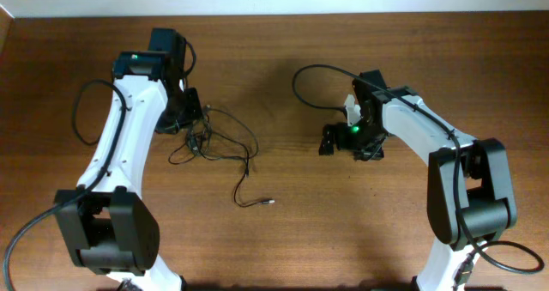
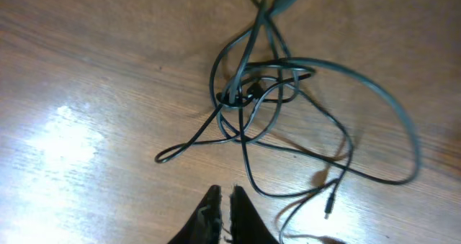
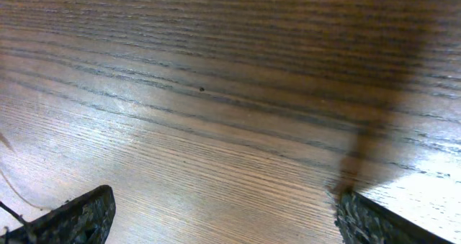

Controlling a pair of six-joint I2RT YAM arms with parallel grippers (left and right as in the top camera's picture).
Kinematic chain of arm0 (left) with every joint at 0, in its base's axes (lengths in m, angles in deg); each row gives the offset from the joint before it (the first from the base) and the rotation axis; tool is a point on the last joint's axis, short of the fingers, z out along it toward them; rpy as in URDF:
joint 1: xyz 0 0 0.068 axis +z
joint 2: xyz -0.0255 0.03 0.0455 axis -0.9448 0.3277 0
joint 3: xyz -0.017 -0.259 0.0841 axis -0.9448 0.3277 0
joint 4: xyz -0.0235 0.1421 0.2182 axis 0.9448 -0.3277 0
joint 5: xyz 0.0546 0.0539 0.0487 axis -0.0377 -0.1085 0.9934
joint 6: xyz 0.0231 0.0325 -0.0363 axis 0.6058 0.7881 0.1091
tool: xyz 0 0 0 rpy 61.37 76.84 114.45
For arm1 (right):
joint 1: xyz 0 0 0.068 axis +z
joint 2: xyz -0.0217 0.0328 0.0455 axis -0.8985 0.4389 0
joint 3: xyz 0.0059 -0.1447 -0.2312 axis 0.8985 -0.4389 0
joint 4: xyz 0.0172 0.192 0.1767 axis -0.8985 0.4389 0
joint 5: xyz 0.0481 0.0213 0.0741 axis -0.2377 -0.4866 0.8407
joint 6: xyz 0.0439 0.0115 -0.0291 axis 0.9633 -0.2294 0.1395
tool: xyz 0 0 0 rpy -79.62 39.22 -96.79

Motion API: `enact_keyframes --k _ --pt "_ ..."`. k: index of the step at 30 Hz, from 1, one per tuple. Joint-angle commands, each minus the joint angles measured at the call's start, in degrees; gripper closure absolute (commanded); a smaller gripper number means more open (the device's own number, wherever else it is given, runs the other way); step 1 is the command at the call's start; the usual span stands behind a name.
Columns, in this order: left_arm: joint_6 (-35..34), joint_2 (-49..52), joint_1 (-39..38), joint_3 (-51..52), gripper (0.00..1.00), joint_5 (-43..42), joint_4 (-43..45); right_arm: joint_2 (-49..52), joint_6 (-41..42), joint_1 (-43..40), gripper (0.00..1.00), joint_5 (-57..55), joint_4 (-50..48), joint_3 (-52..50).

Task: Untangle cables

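The cables [image 1: 210,145] are thin black cords lying in a loose tangle on the wooden table, left of centre, with one plug end [image 1: 271,201] trailing toward the front. In the left wrist view the tangle [image 2: 252,93] knots in the upper middle, with a small plug [image 2: 330,204] at the lower right. My left gripper [image 1: 187,111] is shut and empty, its fingertips [image 2: 225,195] well above the tangle. My right gripper [image 1: 328,141] is wide open and empty over bare wood [image 3: 223,208], well right of the cables.
A thicker black robot wire [image 1: 310,85] loops behind the right arm. Another robot wire [image 1: 81,111] loops beside the left arm. The wooden table [image 1: 283,239] stretches to the front.
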Motion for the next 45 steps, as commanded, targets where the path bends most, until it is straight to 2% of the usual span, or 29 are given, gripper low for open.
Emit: enact_keyframes --k 1,3,4,5,9,11,12,15,16,17,19,20,21,22,25,28,29,32,34,37,40,45 --pt "0.2 0.26 1.05 7.15 0.91 1.07 6.84 0.04 -0.22 -0.02 0.01 -1.84 -0.04 -0.09" --pt "0.15 0.44 1.05 11.52 0.86 1.09 12.79 0.04 -0.22 -0.02 0.01 -1.81 -0.04 -0.09" --pt "0.15 0.48 1.05 14.1 0.78 1.07 17.42 0.04 -0.22 -0.02 0.01 -1.84 -0.04 -0.09" --pt "0.17 0.5 1.05 15.06 0.74 1.09 19.34 0.04 -0.22 -0.02 0.01 -1.84 -0.04 -0.09" --pt "0.13 0.52 0.79 19.63 0.71 0.66 24.5 0.04 -0.22 -0.02 0.02 -1.81 -0.04 -0.09" --pt "0.15 0.52 0.79 20.68 0.76 0.66 26.08 0.04 -0.22 -0.02 0.01 -1.84 -0.04 -0.09" --pt "0.15 0.5 0.79 20.63 0.84 0.66 27.12 0.04 -0.22 -0.02 0.01 -1.81 -0.04 -0.09" --pt "0.15 0.5 0.79 20.63 0.91 0.66 28.44 0.04 -0.22 -0.02 0.01 -1.81 -0.04 -0.09" --pt "0.15 0.5 0.76 20.63 1.0 0.61 28.39 0.04 -0.15 0.0 0.01 -1.4 -2.25 -0.09" --pt "0.15 0.5 0.76 20.61 1.0 0.59 28.44 0.04 1.22 0.09 0.01 2.78 -2.67 -0.09" --pt "0.15 0.44 0.79 19.98 1.0 0.57 28.59 0.04 -1.07 -0.07 0.01 14.69 1.64 -0.02" --pt "0.17 -0.02 1.27 18.34 1.0 -2.34 28.0 -0.13 -6.64 -0.74 0.04 28.59 1.73 0.76" --pt "0.17 -0.7 1.7 17.27 1.0 -6.34 27.76 -0.79 -9.14 -1.09 0.11 37.22 1.64 1.01" --pt "0.17 -1.79 2.1 16.15 1.0 -12.11 27.82 -1.92 -9.97 -1.22 0.14 43.82 1.29 1.11" --pt "0.17 -6.12 2.19 15.04 1.0 -21.97 28.87 -5.18 -9.73 -0.26 0.15 48.24 1.27 1.11" --pt "0.22 -11.08 2.19 15.04 1.0 -25.53 28.76 -5.38 -9.2 -0.15 0.11 53.66 -0.74 1.11" --pt "0.59 -11.82 2.19 15.04 1.0 -27.69 28.83 -5.38 -6.16 0.13 0.11 54.42 -2.71 1.11" --pt "5.16 -13.88 2.16 15.04 1.0 -39.8 30.88 -5.38 6.05 2.47 0.12 54.42 -10.78 1.11" --pt "9.27 -13.86 2.14 15.04 1.0 -40.7 31.71 -5.38 14.62 5.42 0.11 53.48 -19.74 1.11" --pt "13.79 -13.86 1.36 15.06 1.0 -40.96 31.43 -5.38 26.36 8.46 0.17 46.1 -31.61 1.11" --pt "13.7 -13.86 -0.24 15.06 1.0 -43.82 30.1 -5.38 27.87 11.56 0.25 39.45 -35.19 1.11" --pt "13.94 -13.86 -0.46 15.06 1.0 -49.05 29.22 -5.38 28.41 13.07 0.25 29.79 -35.45 1.11"
